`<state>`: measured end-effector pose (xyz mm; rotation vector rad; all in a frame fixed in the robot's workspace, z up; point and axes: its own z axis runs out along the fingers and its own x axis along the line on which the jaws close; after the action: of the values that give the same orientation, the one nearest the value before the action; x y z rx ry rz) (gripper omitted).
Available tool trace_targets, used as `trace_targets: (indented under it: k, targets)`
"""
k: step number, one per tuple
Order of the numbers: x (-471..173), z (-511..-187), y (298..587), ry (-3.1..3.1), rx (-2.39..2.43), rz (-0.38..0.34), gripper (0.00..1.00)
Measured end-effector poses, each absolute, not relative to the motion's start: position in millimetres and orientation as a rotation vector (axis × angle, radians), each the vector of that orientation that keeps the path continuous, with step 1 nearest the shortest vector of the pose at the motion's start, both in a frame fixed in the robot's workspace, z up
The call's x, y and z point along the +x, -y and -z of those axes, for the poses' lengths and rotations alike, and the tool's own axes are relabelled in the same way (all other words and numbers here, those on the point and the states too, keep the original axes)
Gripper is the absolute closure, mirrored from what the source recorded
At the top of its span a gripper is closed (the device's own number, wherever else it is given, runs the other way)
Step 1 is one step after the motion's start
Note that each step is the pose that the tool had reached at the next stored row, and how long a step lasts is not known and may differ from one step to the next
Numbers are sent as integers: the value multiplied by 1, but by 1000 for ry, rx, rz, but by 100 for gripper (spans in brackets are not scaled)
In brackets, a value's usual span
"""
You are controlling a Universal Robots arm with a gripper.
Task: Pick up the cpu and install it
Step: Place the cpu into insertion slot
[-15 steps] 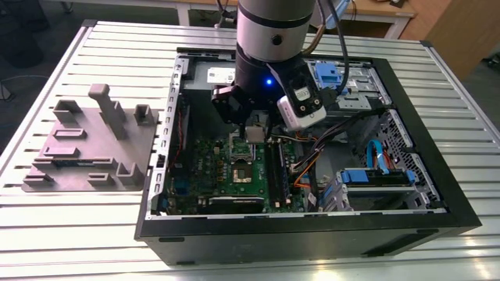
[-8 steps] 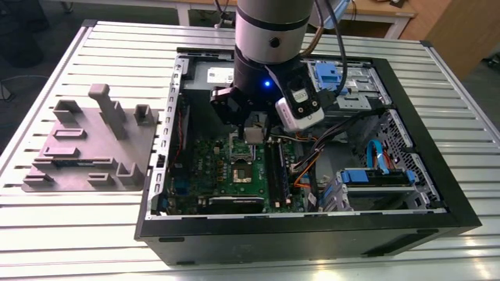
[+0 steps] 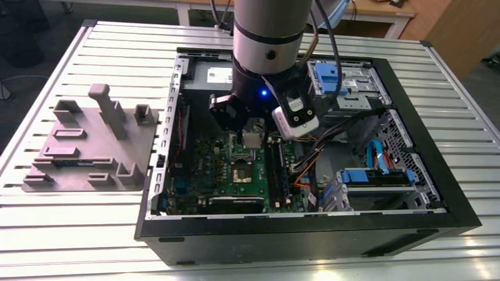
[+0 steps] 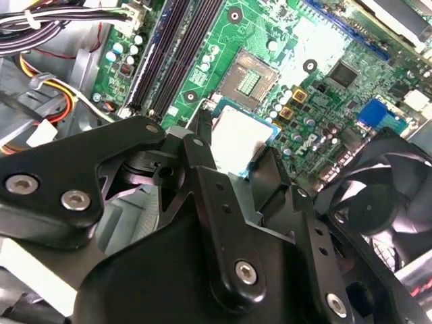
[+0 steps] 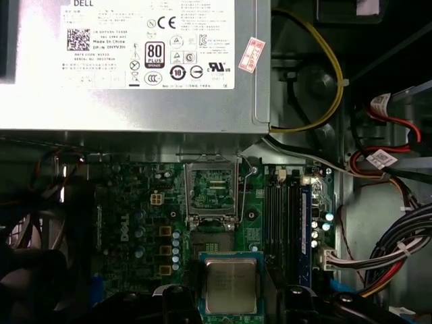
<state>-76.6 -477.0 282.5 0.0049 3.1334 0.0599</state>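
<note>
The cpu [image 5: 231,283], a small square chip with a silver-grey top, hangs between my gripper's black fingers [image 5: 173,298] just above the green motherboard [image 5: 135,223]. My gripper [image 5: 231,300] is shut on it. In the second wrist view the cpu [image 4: 236,138] sits between the fingers [image 4: 202,162], a short way from the open socket [image 4: 250,79]. In the exterior view the gripper [image 3: 252,139] holds the cpu [image 3: 252,138] inside the open computer case [image 3: 312,228], above the socket [image 3: 242,171]. The socket's load plate [image 5: 210,189] stands lifted.
A big grey power supply box [image 5: 135,61] with a white label lies close beyond the socket. Memory slots [image 5: 287,216] and cable bundles [image 5: 385,169] flank the socket on one side, a black fan [image 4: 378,202] on the other. A grey parts fixture [image 3: 90,146] sits at the exterior view's left.
</note>
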Motion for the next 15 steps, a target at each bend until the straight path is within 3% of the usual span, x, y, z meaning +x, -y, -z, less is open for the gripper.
trace_targets:
  k: [15]
  targets:
    - [-77, -264, 480, -3134, -13, -60, 53]
